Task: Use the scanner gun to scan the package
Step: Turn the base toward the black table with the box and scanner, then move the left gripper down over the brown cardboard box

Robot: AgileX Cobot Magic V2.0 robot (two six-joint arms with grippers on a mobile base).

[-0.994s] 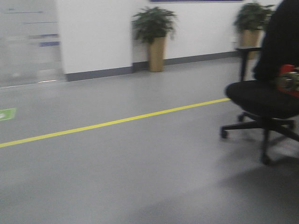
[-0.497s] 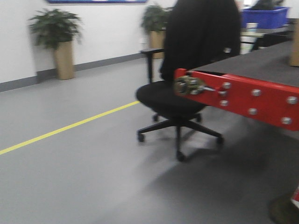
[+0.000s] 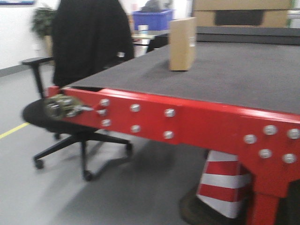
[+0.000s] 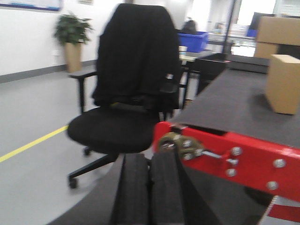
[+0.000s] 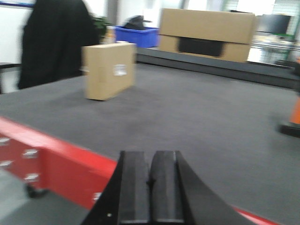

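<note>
Package [image 5: 101, 70] stands upright in the upper left of the right wrist view, its white label [image 5: 120, 70] turned toward the camera as if set out for scanning, on the dark desk [image 5: 201, 112] well beyond the left hand [image 4: 150, 187] and right hand [image 5: 151, 187], each pressed together and holding nothing, likely because no grasp is due yet
</note>
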